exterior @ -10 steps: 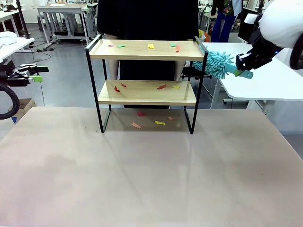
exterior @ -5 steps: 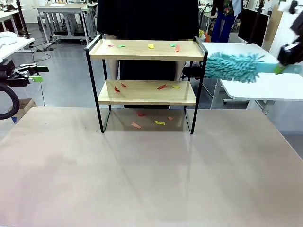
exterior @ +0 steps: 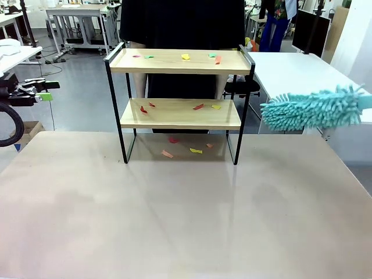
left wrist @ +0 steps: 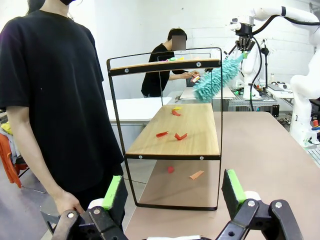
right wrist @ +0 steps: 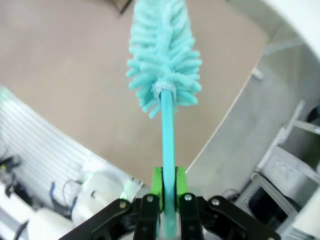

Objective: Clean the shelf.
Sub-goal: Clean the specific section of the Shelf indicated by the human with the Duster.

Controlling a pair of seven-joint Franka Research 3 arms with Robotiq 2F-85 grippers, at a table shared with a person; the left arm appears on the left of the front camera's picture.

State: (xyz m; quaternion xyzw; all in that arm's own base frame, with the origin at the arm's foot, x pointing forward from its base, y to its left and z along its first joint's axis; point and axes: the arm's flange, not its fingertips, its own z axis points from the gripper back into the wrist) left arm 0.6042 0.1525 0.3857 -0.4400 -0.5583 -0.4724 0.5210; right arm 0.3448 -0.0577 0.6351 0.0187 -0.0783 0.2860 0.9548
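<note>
At the far middle of the pale beige table [exterior: 174, 221], the small two-tier shelf of light wooden boards in a thin black metal frame [exterior: 174, 116] is standing upright. A person in a black shirt [exterior: 180, 23] is standing just behind it. Coloured paper scraps [exterior: 199, 107] are lying on both boards and on the table beneath. Right of the shelf and apart from it, a fluffy teal chenille duster [exterior: 311, 109] is hanging roughly level in the air, head pointing toward the frame. I am reading the right claw [right wrist: 168, 182] as pinching the duster's thin teal handle between its green pads. The left claw [left wrist: 172, 190] is sitting with jaws spread wide, nothing between them, facing the shelf end-on.
</note>
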